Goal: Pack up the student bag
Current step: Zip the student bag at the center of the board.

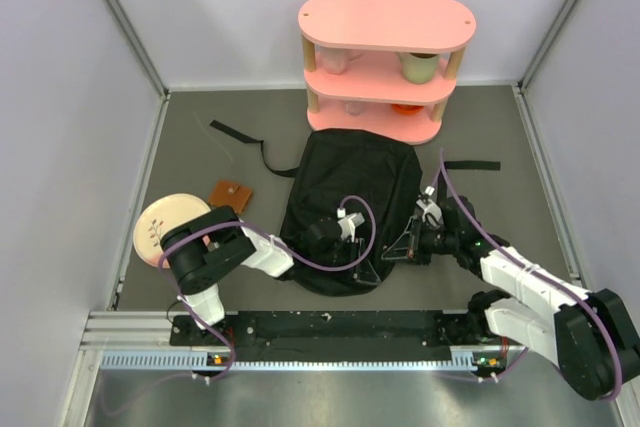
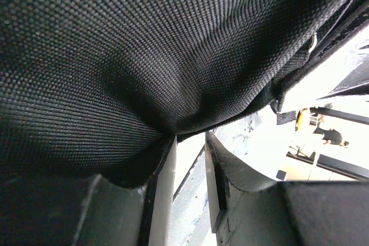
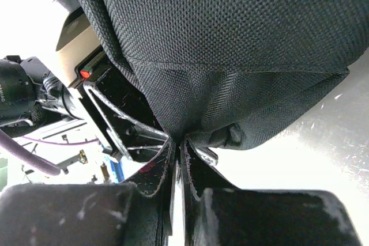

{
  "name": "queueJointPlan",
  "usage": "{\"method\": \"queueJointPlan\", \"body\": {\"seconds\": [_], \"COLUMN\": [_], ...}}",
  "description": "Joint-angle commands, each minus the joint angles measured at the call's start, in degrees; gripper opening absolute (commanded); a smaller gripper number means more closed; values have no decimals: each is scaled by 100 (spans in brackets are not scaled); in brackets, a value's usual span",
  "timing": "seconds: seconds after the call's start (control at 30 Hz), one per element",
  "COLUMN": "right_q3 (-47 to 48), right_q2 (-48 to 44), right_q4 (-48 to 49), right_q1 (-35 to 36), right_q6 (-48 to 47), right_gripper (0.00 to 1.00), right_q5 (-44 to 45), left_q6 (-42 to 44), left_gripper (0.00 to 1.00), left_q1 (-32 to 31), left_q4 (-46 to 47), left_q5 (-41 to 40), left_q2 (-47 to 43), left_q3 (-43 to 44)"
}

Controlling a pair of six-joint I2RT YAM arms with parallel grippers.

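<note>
The student bag (image 1: 350, 197) is a floppy black fabric backpack lying flat in the middle of the table. Its straps (image 1: 236, 137) trail off to the far left and to the right. My left gripper (image 1: 335, 234) rests at the bag's near right part. In the left wrist view the left gripper (image 2: 190, 136) stands open. A fold of the bag (image 2: 144, 56) drapes onto its left fingertip and the gap between the fingers is empty. My right gripper (image 1: 402, 249) is at the bag's near right edge. In the right wrist view the right gripper (image 3: 180, 141) is shut on a pinch of the bag's fabric (image 3: 230, 38).
A pink three-tier shelf (image 1: 385, 22) stands just behind the bag, with a green cup (image 1: 421, 67) and an orange item (image 1: 407, 107) on it. A cream plate (image 1: 160, 227) and a small brown square item (image 1: 230, 195) lie to the left. Grey walls close in both sides.
</note>
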Motion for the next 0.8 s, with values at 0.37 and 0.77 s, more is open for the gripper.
{"method": "queueJointPlan", "body": {"seconds": [0.37, 0.77], "right_q3": [-213, 112], "right_q2": [-12, -2631], "right_q4": [-451, -1550], "right_q1": [147, 130], "right_q6": [-38, 593], "right_gripper": [13, 69], "right_q5": [-437, 988], "left_q6": [300, 264], "left_gripper": [32, 32], "left_q1": [10, 10], "left_q4": [-654, -611], "left_q5": [-651, -695], "left_q2": [79, -9], "left_q3": [42, -98]}}
